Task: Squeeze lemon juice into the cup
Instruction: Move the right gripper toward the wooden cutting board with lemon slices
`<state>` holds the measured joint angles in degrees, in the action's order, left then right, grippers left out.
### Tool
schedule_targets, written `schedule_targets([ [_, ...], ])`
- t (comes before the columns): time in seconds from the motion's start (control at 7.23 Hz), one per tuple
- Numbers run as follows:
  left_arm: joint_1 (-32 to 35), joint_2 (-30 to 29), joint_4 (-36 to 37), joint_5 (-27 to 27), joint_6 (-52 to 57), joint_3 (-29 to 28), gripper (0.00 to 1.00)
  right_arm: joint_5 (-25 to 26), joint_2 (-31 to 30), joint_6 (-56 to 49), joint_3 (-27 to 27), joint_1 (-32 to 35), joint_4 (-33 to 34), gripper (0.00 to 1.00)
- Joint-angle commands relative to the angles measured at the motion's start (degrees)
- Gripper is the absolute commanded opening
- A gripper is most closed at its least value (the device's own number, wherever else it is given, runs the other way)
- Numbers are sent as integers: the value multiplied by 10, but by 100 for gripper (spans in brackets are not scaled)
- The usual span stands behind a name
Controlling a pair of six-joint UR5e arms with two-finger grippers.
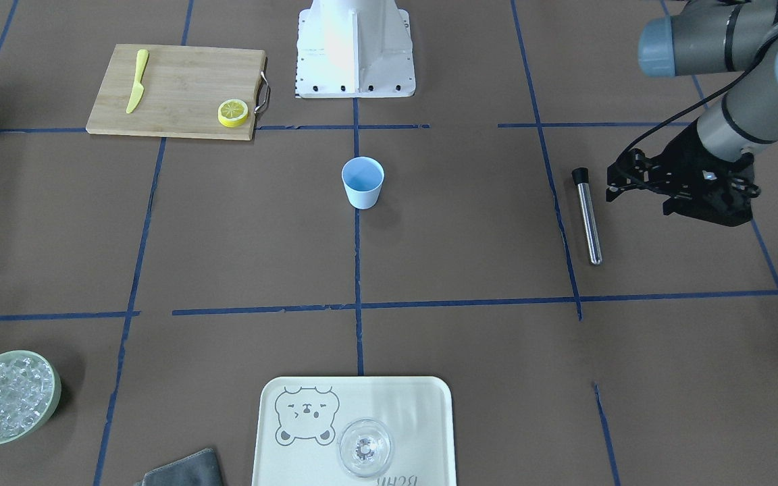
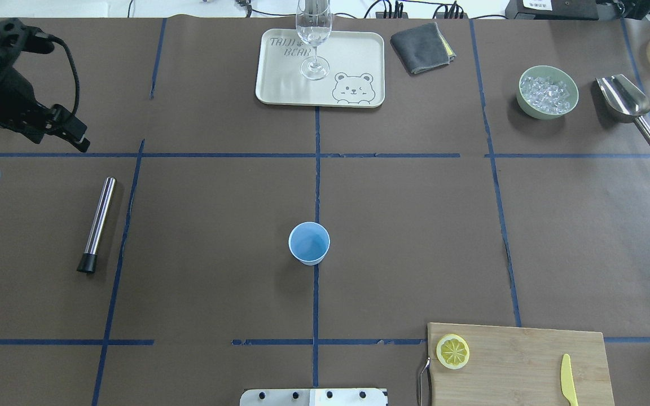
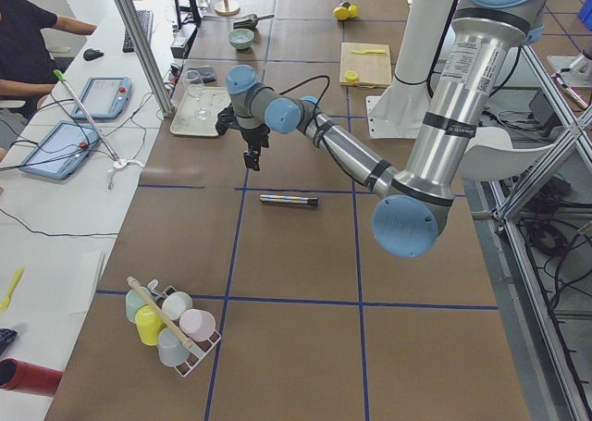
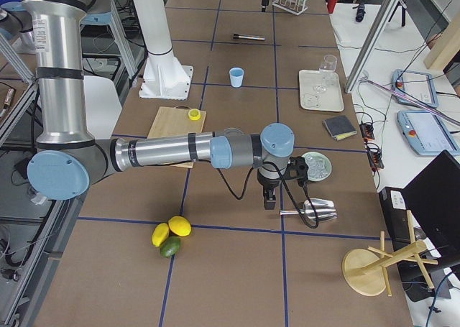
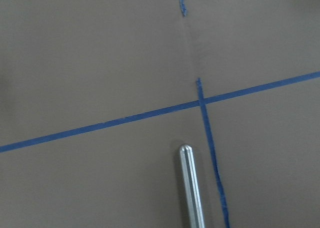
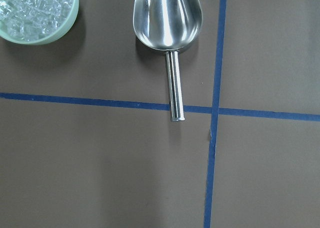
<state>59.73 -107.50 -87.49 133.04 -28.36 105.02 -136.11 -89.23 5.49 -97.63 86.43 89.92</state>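
Observation:
The lemon slice (image 1: pixel 233 113) lies on the corner of a wooden cutting board (image 1: pixel 179 88) near the robot's base; it also shows in the overhead view (image 2: pixel 452 351). The light-blue cup (image 1: pixel 362 182) stands upright and empty at the table's middle, seen from overhead too (image 2: pixel 309 243). My left gripper (image 1: pixel 615 181) hovers at the table's left side, above and beyond a metal rod; it looks open and empty (image 2: pixel 71 132). My right gripper (image 4: pixel 268 197) hangs near the ice bowl and scoop, far from the lemon; I cannot tell whether it is open or shut.
A steel rod with a black tip (image 2: pixel 97 223) lies under the left arm. A yellow plastic knife (image 2: pixel 567 386) lies on the board. A tray (image 2: pixel 280 73) holds a clear glass (image 2: pixel 313 34). A green bowl of ice (image 2: pixel 548 114), a metal scoop (image 2: pixel 624 96) and a grey cloth (image 2: pixel 422 48) are at the far side.

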Motion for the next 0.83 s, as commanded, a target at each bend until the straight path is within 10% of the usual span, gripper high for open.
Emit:
schedule_targets([
  [0.0,-44,-1,-94,-48,-77,-45,100,-11,12,99,-17,-4,-16,100],
  [0.69,-52,-13,-112,-74,-73,-90,100,-30,-3,357,-194,-155,-17,100],
])
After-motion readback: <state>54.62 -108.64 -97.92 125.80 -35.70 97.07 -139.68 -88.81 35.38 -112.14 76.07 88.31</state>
